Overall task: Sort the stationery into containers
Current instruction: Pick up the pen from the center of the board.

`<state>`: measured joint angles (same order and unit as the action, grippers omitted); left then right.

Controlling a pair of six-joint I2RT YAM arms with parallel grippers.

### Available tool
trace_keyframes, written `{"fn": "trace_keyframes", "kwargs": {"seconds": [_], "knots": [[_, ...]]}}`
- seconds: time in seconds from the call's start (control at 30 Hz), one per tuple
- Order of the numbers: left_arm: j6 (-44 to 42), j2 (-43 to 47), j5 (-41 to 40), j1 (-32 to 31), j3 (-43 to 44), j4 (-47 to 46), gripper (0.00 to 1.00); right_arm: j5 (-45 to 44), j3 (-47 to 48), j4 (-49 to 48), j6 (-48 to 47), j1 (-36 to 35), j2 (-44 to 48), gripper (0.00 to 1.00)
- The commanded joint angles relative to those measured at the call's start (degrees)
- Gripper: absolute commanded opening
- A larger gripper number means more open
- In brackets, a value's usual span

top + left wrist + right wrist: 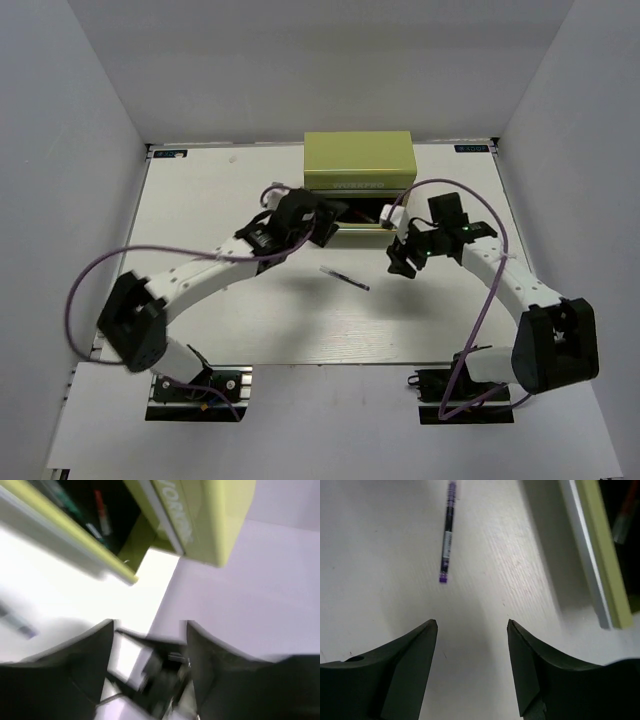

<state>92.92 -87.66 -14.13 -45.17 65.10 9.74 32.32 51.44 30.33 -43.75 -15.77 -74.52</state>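
The olive-green box cabinet (358,160) stands at the back middle of the table, and its bottom drawer (362,228) is pulled out. The blurred left wrist view shows a red pen (102,513) and a green pen (64,501) lying in that drawer. A dark pen (344,278) lies alone on the table in front of the drawer, and it also shows in the right wrist view (447,535). My left gripper (322,228) is open and empty at the drawer's left end. My right gripper (401,264) is open and empty just right of the dark pen. No light blue pen can be made out.
The open drawer's front edge (600,560) runs along the right side of the right wrist view. White walls enclose the table on the left, back and right. Purple cables loop from both arms.
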Motion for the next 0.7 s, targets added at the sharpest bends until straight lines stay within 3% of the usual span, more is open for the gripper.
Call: {"fn": "trace_keyframes", "kwargs": {"seconds": [0.0, 0.1, 0.17, 0.3, 0.33, 0.4, 0.57, 0.67], "knots": [[-12.6, 11.4, -1.9, -0.1, -7.5, 9.3, 0.54, 1.6, 1.0, 1.2, -5.4, -4.5, -2.9, 0.64], [-12.6, 22.6, -4.9, 1.0, -19.4, 15.6, 0.31, -0.9, 0.9, -3.1, -4.3, -10.3, -6.9, 0.65], [-12.6, 30.4, -8.2, 1.0, -23.5, 18.0, 0.32, -4.4, 0.7, -6.1, -0.8, -12.2, -9.4, 0.67], [-12.6, 38.9, -10.6, 1.0, -29.8, 21.7, 0.71, -12.5, 2.4, -12.7, 5.2, -16.7, -15.0, 0.68], [-12.6, 39.8, -11.3, 1.0, -30.6, 22.5, 0.75, -14.5, 3.5, -13.4, 7.2, -17.5, -17.0, 0.68], [-12.6, 41.2, -12.4, 1.0, -30.6, 24.4, 0.80, -17.6, 4.6, -14.3, 8.7, -18.6, -19.0, 0.68], [-12.1, 40.6, -12.9, 1.0, -30.6, 25.7, 0.82, -20.5, 5.9, -16.5, 10.9, -20.9, -22.2, 0.68], [-12.1, 39.3, -12.9, 1.0, -30.6, 25.7, 0.83, -22.0, 4.9, -17.7, 11.1, -22.1, -22.5, 0.62]]}}
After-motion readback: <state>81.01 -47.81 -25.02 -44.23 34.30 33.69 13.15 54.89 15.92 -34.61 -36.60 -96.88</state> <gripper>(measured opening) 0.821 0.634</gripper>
